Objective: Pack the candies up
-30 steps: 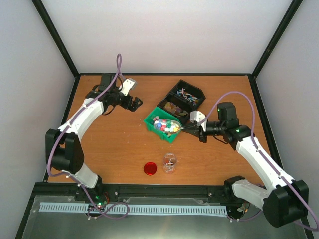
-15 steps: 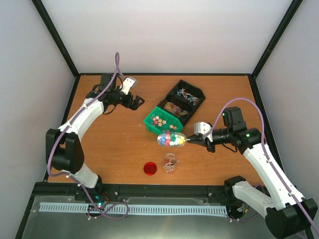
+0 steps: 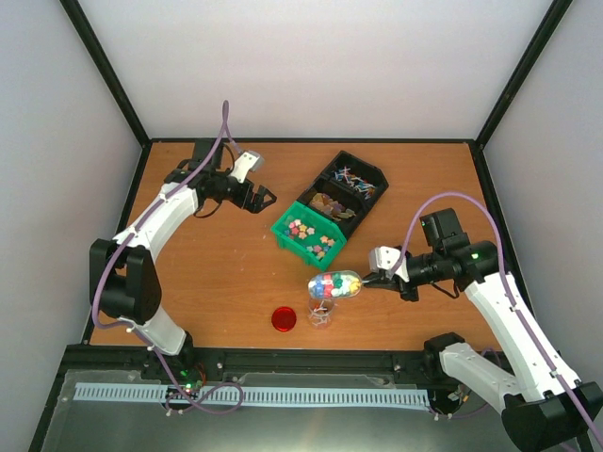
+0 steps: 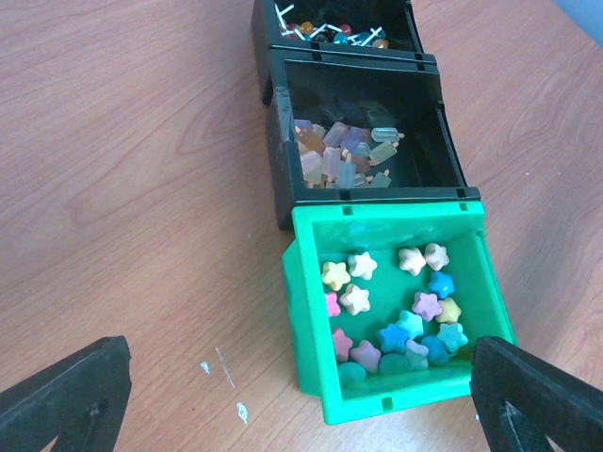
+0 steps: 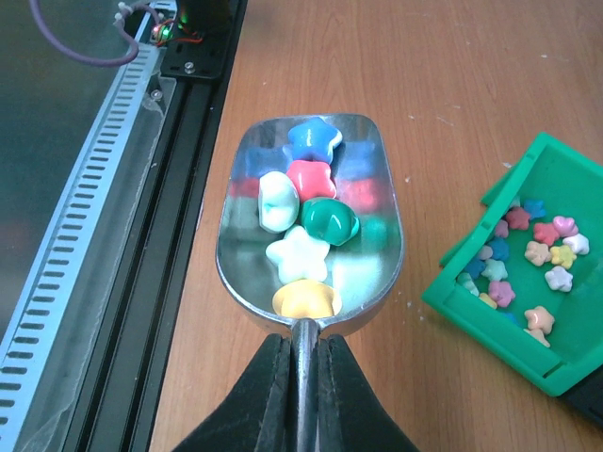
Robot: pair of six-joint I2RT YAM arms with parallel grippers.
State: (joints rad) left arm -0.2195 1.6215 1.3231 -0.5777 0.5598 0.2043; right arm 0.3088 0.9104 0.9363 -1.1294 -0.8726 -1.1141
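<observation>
Orange-brown wooden worktop [image 3: 217,273], enclosed by white walls and a black frame.

1. Left arm: base at the near-left edge, white forearm stretched to the far-left part of the worktop, wrist turned right toward the bins. Left hand [image 3: 261,196]: spread wide and holding nothing. In the left wrist view its two black fingers [image 4: 66,395] sit at the bottom corners.

2. Right arm: base at the near-right edge, elbow bent outward to the right, forearm pointing left. Right hand [image 3: 377,276]: high over the near-middle of the worktop, fingers [image 5: 268,395] closed tight on the thin handle of a metal scoop [image 5: 311,226].

3. Scoop: bowl held about level and pointing left. In the top view it overlaps the clear jar [image 3: 321,309], which stands upright.

4. Candies [image 5: 306,212]: a handful of star-shaped pieces in blue, pink, white, green and yellow lie in the scoop bowl. Many more lie in the green bin [image 4: 311,320], scattered over its floor.

5. Black middle bin [image 4: 367,196]: touches the green bin's far side and holds pale translucent pieces.

6. Black far bin [image 4: 264,38]: next in the same row, holding small items with white sticks.

7. Red lid [image 3: 284,319]: flat on the worktop, just left of the jar.
</observation>
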